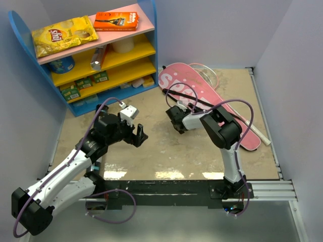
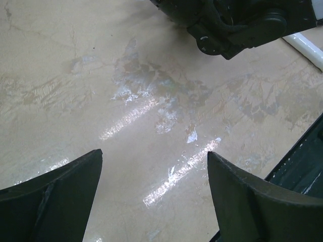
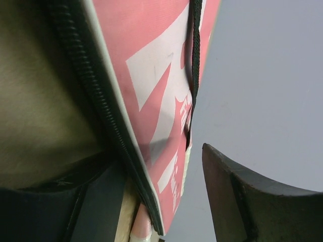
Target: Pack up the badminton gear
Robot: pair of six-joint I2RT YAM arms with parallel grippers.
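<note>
Beige table [image 1: 151,159] boxed in by pale walls: packing looks barely begun.

The right gripper [image 1: 175,120] has its jaws apart around the black zipped edge of the pink racket cover [image 1: 184,83], one finger against it and the other clear, so nothing looks clamped. The cover lies flat toward the back right. The racket [image 1: 258,134] shows only a white handle along the cover's right edge and a thin hoop at its wide end; whether it is inside or underneath, I cannot tell. The left gripper [image 2: 154,153] hangs open and empty over bare tabletop, well apart from the cover. I cannot make out the shuttlecocks or the tube, so most of the job seems left.
</note>
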